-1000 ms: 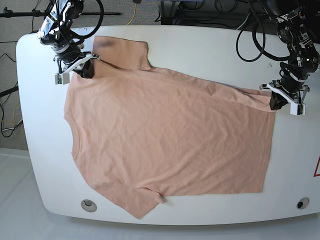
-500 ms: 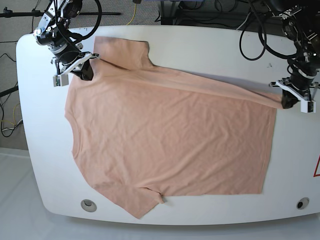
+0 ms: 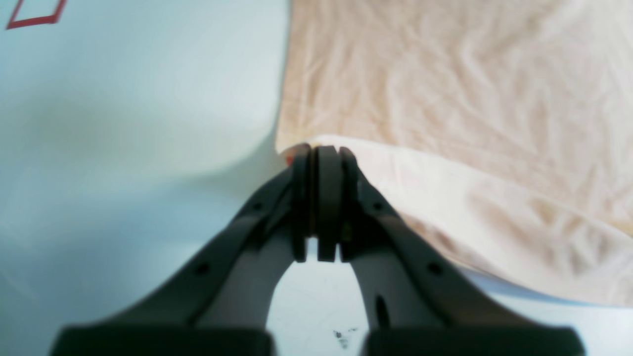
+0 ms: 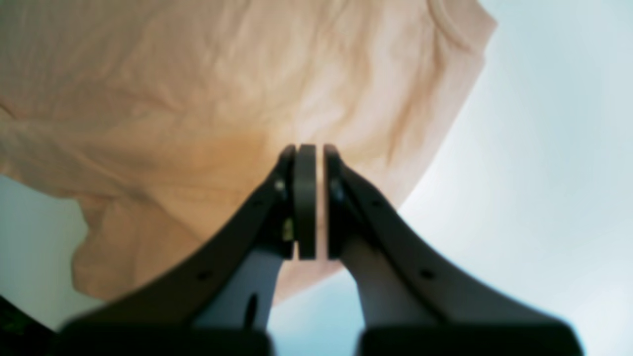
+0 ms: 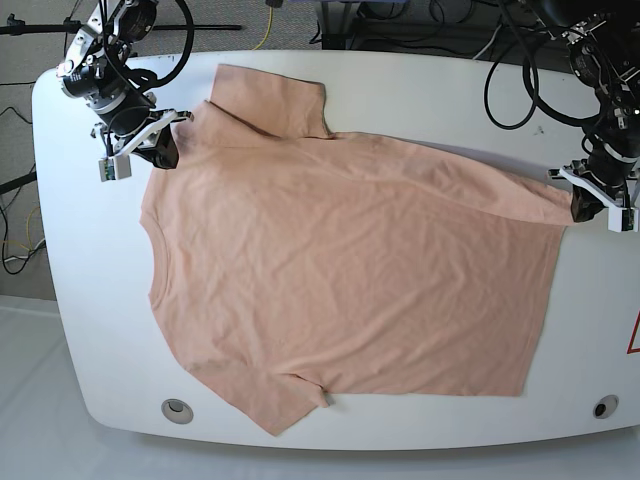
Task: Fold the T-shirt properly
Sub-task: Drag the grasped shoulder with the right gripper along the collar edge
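Observation:
The peach T-shirt (image 5: 340,270) lies spread on the white table (image 5: 430,95), collar end to the left and hem to the right. My left gripper (image 5: 583,207) is shut on the far hem corner at the right and holds it slightly raised. In the left wrist view, the gripper (image 3: 319,153) pinches that corner of the shirt (image 3: 445,99). My right gripper (image 5: 163,150) is shut but empty near the shoulder beside the far sleeve. The right wrist view shows this gripper (image 4: 306,153) closed above the cloth (image 4: 198,99). The cloth between the grippers is slack.
Black cables (image 5: 510,70) hang over the table's back right. Round inserts sit at the front left (image 5: 177,409) and front right (image 5: 604,407). A red marking (image 5: 634,335) is at the right edge. The table's front edge lies just below the near sleeve.
Both grippers moved apart and up. The shirt slid right, the far sleeve shifted right, and wrinkles flattened.

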Motion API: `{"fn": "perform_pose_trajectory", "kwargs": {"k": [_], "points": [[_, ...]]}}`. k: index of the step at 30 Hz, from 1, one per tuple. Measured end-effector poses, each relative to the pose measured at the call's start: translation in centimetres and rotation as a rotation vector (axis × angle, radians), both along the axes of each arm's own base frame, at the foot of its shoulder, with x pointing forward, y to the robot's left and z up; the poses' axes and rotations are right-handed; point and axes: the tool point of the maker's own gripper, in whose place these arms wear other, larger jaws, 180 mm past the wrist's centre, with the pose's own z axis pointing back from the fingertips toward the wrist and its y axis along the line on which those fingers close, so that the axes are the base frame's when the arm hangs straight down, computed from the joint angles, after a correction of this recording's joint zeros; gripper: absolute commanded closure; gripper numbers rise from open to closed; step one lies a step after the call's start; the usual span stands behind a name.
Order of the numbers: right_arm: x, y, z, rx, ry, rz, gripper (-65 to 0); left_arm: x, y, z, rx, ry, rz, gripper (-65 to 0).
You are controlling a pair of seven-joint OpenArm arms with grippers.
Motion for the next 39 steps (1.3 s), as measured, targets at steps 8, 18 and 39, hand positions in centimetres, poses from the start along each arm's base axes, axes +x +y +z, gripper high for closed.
{"fn": "perform_pose_trajectory", "kwargs": {"k": [8,18,39], "points": [[-4.5,-0.2,-3.2,-0.009,0.143,-0.014,-24.1,-0.4,-0.3,-0.5,-0.006,0.014,-0.006,0.0],[-8.2,1.5,-4.6,0.075,0.198,-0.034,-39.8,-0.4,-0.3,-0.6,-0.005,0.016,-0.005,0.0],[-6.5,6.5,-6.2,0.374,0.133,-0.002,-39.9,-0.4,-0.3,-0.6,-0.006,0.018,-0.008,0.0]]}}
